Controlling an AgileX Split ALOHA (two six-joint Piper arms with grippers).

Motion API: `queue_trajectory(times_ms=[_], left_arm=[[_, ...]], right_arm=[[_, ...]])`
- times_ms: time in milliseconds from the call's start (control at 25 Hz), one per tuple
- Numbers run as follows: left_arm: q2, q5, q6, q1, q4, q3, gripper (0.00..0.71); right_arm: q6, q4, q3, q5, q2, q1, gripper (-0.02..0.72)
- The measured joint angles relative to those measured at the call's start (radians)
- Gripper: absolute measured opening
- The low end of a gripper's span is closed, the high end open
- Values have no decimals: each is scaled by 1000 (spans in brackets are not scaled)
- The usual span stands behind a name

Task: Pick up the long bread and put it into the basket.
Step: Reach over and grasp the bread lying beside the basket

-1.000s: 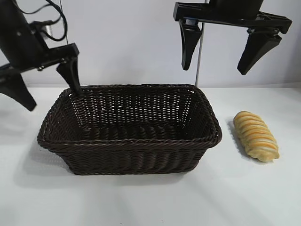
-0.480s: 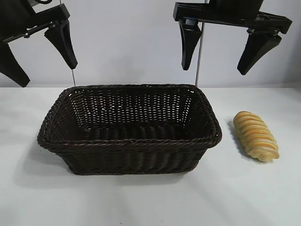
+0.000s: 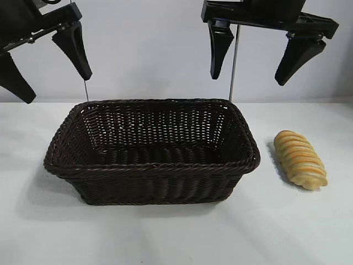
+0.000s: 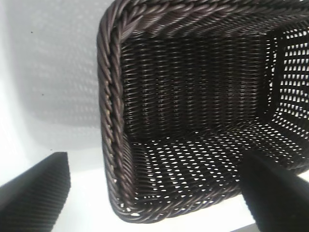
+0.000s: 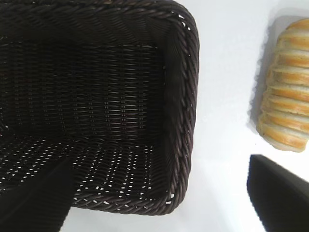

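The long bread, a golden ridged loaf, lies on the white table right of the basket, apart from it. It also shows in the right wrist view. The dark brown wicker basket is empty; its rim shows in the left wrist view and the right wrist view. My right gripper hangs open and empty high above the basket's far right corner. My left gripper is open and empty, raised above the basket's far left corner.
The white table runs around the basket, with bare surface in front and to the right past the loaf. A thin vertical rod stands behind the basket's far right corner.
My left gripper rose from beside the basket's far left rim to high above it, then stayed still. My right gripper shifted very slightly up. Bread and basket have not moved.
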Motion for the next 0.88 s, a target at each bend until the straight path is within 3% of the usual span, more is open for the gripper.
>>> queue_trajectory(times_ms=[400, 600, 880], left_arm=[[0, 0, 1, 0, -1, 0, 686], [0, 0, 1, 0, -1, 0, 686], [0, -1, 1, 0, -1, 0, 686]], right_arm=[[26, -178, 98, 18, 0, 0, 695], [94, -231, 195, -67, 0, -45, 695], [90, -243, 245, -177, 0, -199, 695]])
